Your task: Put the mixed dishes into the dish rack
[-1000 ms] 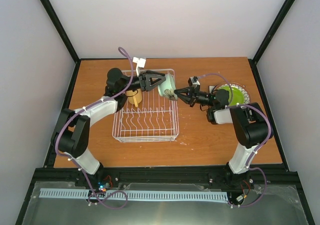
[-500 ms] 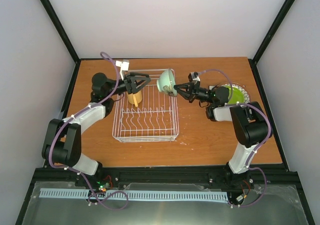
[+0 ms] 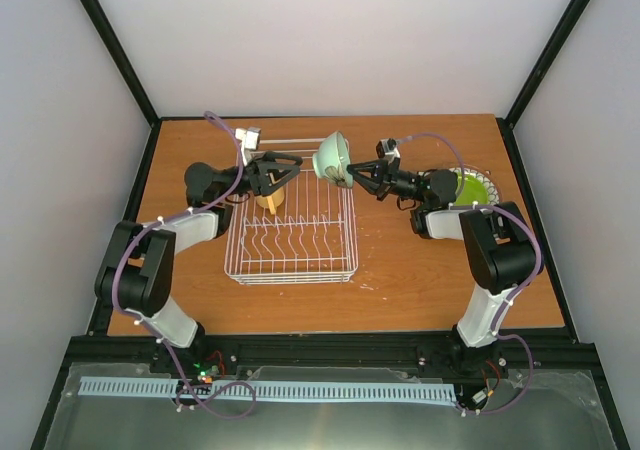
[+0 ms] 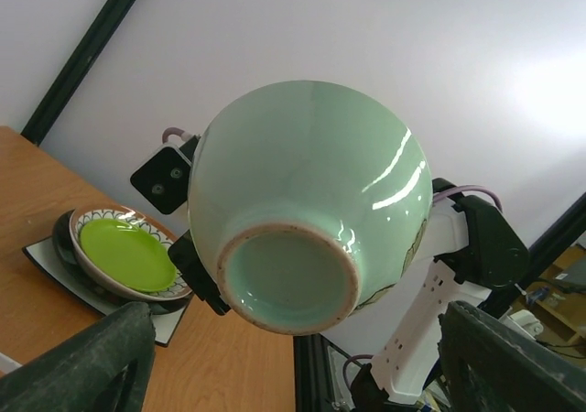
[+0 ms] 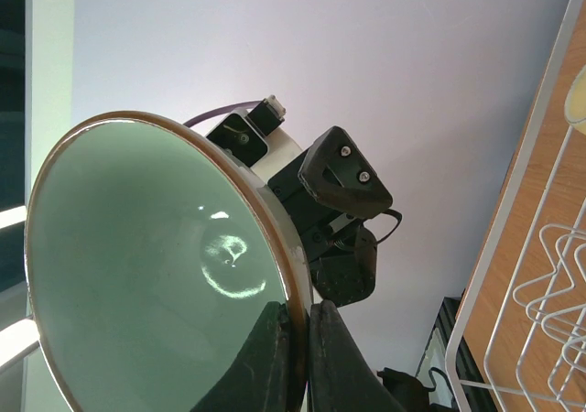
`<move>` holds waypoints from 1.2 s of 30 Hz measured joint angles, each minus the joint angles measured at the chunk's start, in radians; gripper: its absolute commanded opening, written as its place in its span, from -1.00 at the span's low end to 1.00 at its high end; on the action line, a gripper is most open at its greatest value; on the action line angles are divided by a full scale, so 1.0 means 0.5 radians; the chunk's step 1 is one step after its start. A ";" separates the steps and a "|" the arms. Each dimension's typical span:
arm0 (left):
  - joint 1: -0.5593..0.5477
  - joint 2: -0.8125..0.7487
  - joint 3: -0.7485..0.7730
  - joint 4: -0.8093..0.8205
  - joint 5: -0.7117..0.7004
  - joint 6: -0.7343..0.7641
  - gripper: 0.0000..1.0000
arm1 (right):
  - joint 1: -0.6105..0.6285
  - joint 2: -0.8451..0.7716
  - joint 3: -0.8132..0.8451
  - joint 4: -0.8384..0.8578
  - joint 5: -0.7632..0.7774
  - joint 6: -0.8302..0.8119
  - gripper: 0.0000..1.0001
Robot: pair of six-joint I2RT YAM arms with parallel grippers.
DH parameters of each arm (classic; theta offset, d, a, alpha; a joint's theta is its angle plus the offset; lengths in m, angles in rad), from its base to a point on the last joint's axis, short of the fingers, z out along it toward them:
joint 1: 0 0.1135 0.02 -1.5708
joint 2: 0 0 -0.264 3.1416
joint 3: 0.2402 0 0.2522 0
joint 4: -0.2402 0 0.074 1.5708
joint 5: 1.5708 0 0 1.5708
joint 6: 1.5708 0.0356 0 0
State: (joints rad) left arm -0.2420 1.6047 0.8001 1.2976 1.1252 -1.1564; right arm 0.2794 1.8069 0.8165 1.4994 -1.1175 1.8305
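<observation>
White walls closed in the wooden table [image 3: 400,270], with the white wire rack [image 3: 354,232] sitting left of centre and a yellow cup [image 3: 268,198] already standing in its far left corner. The pale green bowl [image 3: 331,158] hung in the air over the rack's far right corner, tipped on its side. The right tool [image 3: 352,175] was pinched shut on the bowl's rim, one finger inside and one outside, as the right wrist view showed [image 5: 298,357].

The bowl lay between the two tools. Its foot pointed left at the left tool [image 3: 290,167], and its mouth faced back along the right arm. The left tool stood wide and held nothing, just clear of the bowl's foot. The remaining plates [image 3: 470,185] were stacked well to the right.

Only the right arm had the bowl, but the left arm looked set to take it over and set it down. The free prongs lay below the bowl and nearer the arm bases.
</observation>
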 measured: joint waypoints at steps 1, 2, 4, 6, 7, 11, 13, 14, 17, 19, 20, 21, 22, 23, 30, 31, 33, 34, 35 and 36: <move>-0.001 0.008 0.000 0.031 0.005 -0.021 0.73 | 0.001 0.000 0.000 0.000 0.000 0.000 -0.94; -0.002 0.014 0.000 0.053 0.007 -0.037 0.74 | 0.002 0.000 0.000 0.000 0.000 -0.001 -0.94; -0.008 0.024 0.000 0.094 0.011 -0.069 0.76 | 0.006 0.001 0.000 0.000 0.000 0.000 -0.94; -0.018 0.032 0.001 0.117 0.012 -0.089 0.76 | 0.009 0.002 0.000 0.000 0.000 0.000 -0.94; -0.024 0.035 0.001 0.127 0.012 -0.094 0.76 | 0.011 0.002 0.000 0.000 0.000 -0.001 -0.94; -0.057 0.053 0.002 0.130 0.011 -0.098 0.76 | 0.014 0.013 0.000 0.000 0.001 -0.001 -0.94; -0.069 0.054 0.004 0.112 0.009 -0.092 0.77 | 0.015 0.019 0.000 0.000 0.001 0.000 -0.94; -0.077 0.054 0.007 0.096 0.009 -0.083 0.76 | 0.015 0.020 0.001 0.000 0.002 -0.001 -0.94; -0.103 0.053 0.024 0.043 0.001 -0.055 0.76 | 0.016 0.023 0.005 0.000 0.003 0.000 -0.94; -0.117 0.054 0.033 0.010 -0.003 -0.034 0.76 | 0.018 0.024 0.014 0.000 0.005 0.000 -0.95; -0.121 0.054 0.037 -0.003 -0.005 -0.024 0.76 | 0.018 0.024 0.016 0.001 0.006 0.000 -0.94; -0.125 0.054 0.041 -0.018 -0.007 -0.016 0.75 | 0.018 0.024 0.018 0.001 0.006 0.000 -0.94; -0.128 0.054 0.047 -0.031 -0.009 -0.009 0.75 | 0.018 0.024 0.021 0.000 0.006 0.000 -0.94; -0.130 0.054 0.050 -0.040 -0.013 -0.005 0.74 | 0.019 0.025 0.022 0.000 0.006 0.001 -0.94; -0.146 0.072 0.066 -0.068 -0.037 0.014 0.69 | 0.028 0.026 0.027 0.000 0.007 0.008 -0.94; -0.148 0.078 0.072 -0.073 -0.037 0.016 0.69 | 0.031 0.026 0.027 0.000 0.006 0.008 -0.94; -0.155 0.090 0.091 -0.082 -0.040 0.021 0.69 | 0.034 0.027 0.029 0.000 0.006 0.009 -0.94; -0.159 0.092 0.095 -0.083 -0.043 0.024 0.67 | 0.037 0.028 0.034 0.000 0.005 0.010 -0.94; -0.163 0.095 0.098 -0.084 -0.044 0.027 0.65 | 0.037 0.030 0.040 0.000 0.005 0.014 -0.94; -0.168 0.095 0.099 -0.085 -0.044 0.029 0.62 | 0.038 0.031 0.047 0.000 0.006 0.016 -0.94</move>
State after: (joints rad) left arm -0.3260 1.6520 0.8497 1.2549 1.1030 -1.1419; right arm 0.2985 1.8225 0.8398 1.4994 -1.1145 1.8385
